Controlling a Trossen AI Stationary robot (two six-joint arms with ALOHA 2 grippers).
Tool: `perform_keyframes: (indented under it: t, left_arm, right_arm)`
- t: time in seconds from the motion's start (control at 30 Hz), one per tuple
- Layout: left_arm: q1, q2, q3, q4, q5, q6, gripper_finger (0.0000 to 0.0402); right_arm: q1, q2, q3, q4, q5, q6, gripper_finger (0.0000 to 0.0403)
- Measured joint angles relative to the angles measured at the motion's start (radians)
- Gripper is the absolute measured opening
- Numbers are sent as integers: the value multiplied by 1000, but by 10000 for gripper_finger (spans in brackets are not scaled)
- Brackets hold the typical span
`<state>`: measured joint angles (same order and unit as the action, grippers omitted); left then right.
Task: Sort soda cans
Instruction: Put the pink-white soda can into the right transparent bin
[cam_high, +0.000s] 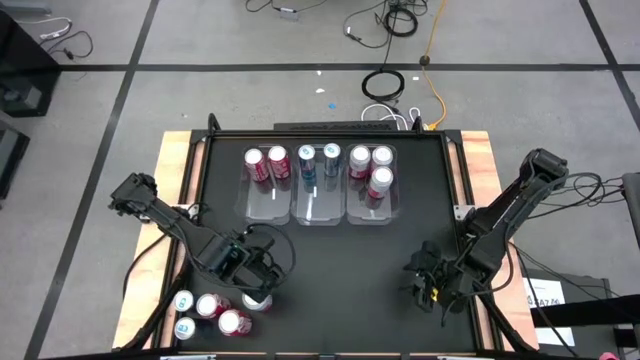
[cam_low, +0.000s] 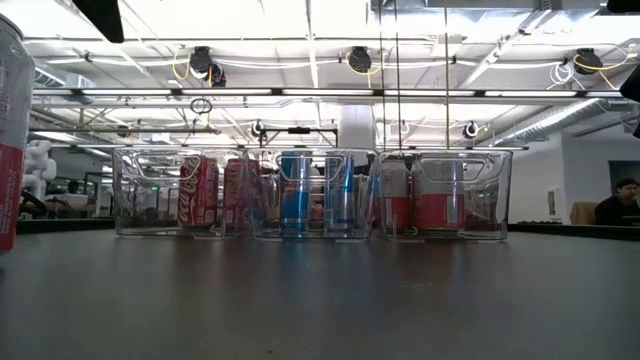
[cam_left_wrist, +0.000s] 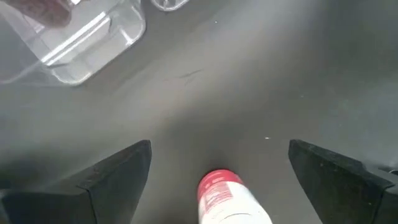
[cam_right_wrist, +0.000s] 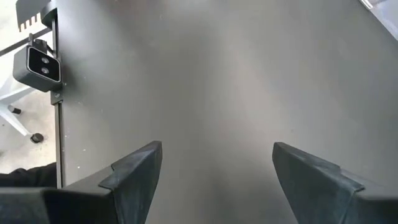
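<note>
At the near edge of the counter, a matte black sheet framed in pale wood, five unsorted cans stand in a loose cluster, smooth little cylinders with bright silver tops and red or pale bodies. The left end effector hangs just over the cluster's far side with its dark, wedge-shaped fingers spread wide, and a red-and-white can stands between them, not yet gripped as far as the wrist view shows. The right end effector waits over bare counter at the near right, fingers also wide and empty. Farther back, three clear, glossy rectangular bins sit side by side: two red cans in the left one, two blue cans in the middle, three pink-and-white cans in the right. By this count, roughly three fifths looks sorted.
</note>
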<state>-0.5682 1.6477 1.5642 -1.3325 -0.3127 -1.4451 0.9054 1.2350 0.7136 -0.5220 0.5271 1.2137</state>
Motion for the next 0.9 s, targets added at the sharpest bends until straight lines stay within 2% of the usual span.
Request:
perform_keyframes:
  t: [0.37, 0.53, 0.73, 0.9]
  left_arm:
    - [-2, 15, 0, 22, 35, -20, 386]
    - [-7, 15, 0, 26, 111, -90, 386]
    - [-33, 16, 0, 45, 112, -114, 386]
    - [-60, 64, 0, 48, 108, -113, 386]
  right_arm:
    - [0, 0, 0, 3, 1, -2, 297]
    - [0, 0, 0, 19, 1, -2, 297]
    - [0, 0, 0, 25, 1, -2, 297]
    - [0, 0, 0, 25, 1, -2, 297]
